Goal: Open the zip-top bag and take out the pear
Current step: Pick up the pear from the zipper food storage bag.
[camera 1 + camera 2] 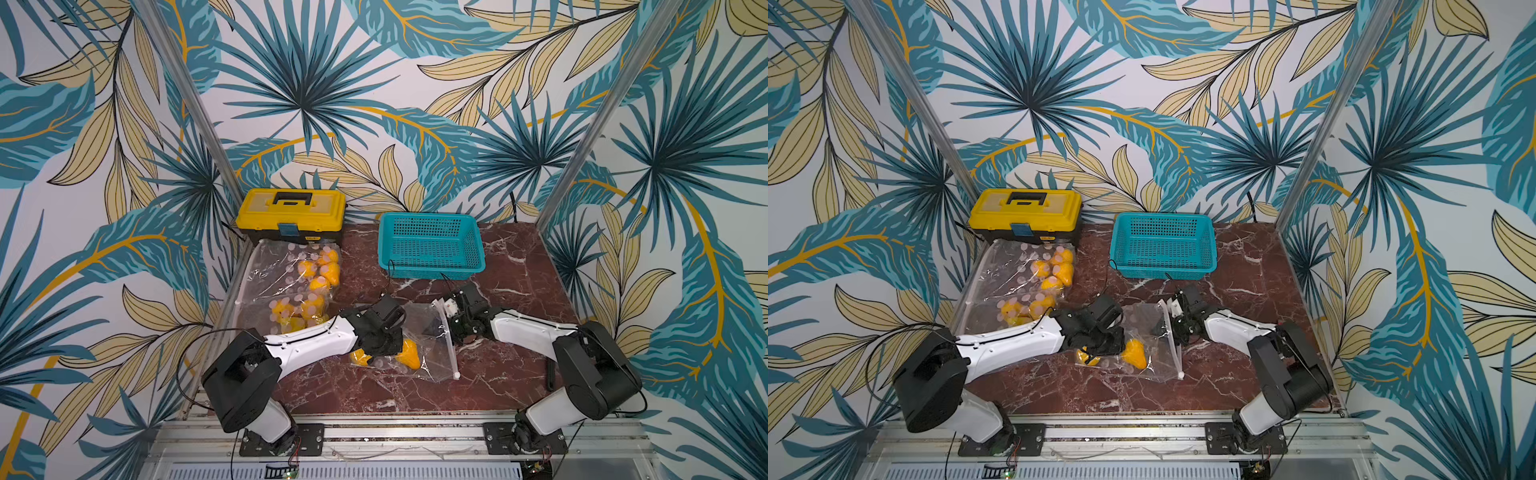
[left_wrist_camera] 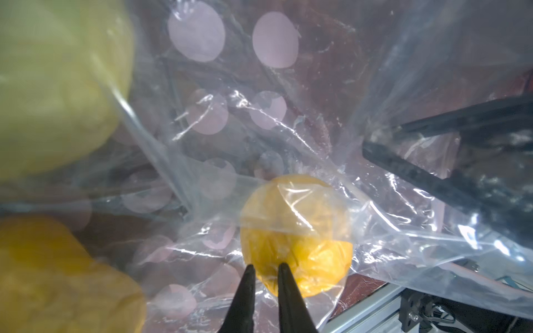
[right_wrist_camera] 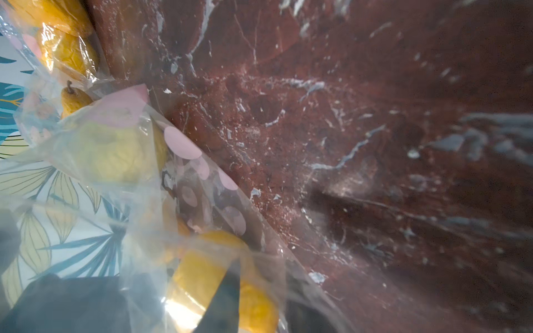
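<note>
Clear, pink-dotted plastic of the zip-top bag [image 1: 432,334] lies mid-counter [image 1: 498,374]. At its left end the left gripper [image 2: 266,271] presses in with jaws nearly together, tips against a yellow pear [image 2: 297,239] under the film; I cannot tell whether they pinch anything. The zip edge [image 1: 452,351] lies rightward of that pear, and the right gripper [image 1: 453,322] is the nearer to it, its grip hidden, so the way out probably runs to the right.
</note>
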Robot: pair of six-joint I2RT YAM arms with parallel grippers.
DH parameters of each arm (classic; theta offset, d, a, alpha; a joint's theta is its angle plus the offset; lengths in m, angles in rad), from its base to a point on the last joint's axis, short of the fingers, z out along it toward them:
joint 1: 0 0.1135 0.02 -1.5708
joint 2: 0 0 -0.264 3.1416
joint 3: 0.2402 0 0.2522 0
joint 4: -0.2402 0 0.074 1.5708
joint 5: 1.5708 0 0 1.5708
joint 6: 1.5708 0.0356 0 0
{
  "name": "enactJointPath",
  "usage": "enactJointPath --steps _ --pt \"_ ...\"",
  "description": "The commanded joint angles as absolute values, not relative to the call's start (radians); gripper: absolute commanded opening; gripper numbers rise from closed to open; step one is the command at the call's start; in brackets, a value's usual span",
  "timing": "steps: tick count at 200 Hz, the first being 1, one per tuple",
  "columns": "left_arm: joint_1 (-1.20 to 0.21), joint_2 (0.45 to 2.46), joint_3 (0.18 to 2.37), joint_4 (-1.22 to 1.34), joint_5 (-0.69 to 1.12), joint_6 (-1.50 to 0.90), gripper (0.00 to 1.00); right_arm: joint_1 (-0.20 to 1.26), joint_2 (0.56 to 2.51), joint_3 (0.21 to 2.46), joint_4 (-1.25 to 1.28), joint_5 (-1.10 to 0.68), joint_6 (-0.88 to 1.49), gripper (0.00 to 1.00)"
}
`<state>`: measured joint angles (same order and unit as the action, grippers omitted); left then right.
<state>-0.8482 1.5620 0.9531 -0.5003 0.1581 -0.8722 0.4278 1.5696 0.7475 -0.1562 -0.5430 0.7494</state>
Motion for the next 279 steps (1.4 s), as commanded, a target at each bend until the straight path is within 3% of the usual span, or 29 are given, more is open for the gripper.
enactJointPath --steps 1,62,81,95,127,171,226,250,279 --pt "-0.857 1.656 0.908 -0.511 0.183 -0.882 0.16 0.43 1.583 0.76 -0.153 -0.639 0.694 0.28" --pt "-0.855 1.788 0.996 -0.499 0.145 -0.846 0.11 0.446 1.523 0.779 -0.366 -0.708 0.517 0.29" --pt "-0.846 1.814 1.018 -0.497 0.135 -0.834 0.1 0.448 1.493 0.777 -0.405 -0.7 0.501 0.45" --pt "-0.835 1.829 1.032 -0.497 0.13 -0.826 0.09 0.453 1.452 0.775 -0.419 -0.676 0.5 0.5" --pt "-0.813 1.848 1.049 -0.495 0.119 -0.805 0.06 0.49 1.39 0.775 -0.409 -0.611 0.521 0.47" --pt "-0.798 1.874 1.08 -0.492 0.121 -0.768 0.03 0.56 1.449 0.82 -0.409 -0.414 0.549 0.41" --pt "-0.789 1.891 1.085 -0.486 0.121 -0.76 0.03 0.642 1.547 0.86 -0.376 -0.382 0.584 0.75" --pt "-0.786 1.887 1.074 -0.479 0.122 -0.765 0.03 0.665 1.575 0.862 -0.374 -0.367 0.611 0.82" --pt "-0.779 1.877 1.057 -0.468 0.124 -0.771 0.03 0.676 1.605 0.862 -0.385 -0.334 0.637 0.82"
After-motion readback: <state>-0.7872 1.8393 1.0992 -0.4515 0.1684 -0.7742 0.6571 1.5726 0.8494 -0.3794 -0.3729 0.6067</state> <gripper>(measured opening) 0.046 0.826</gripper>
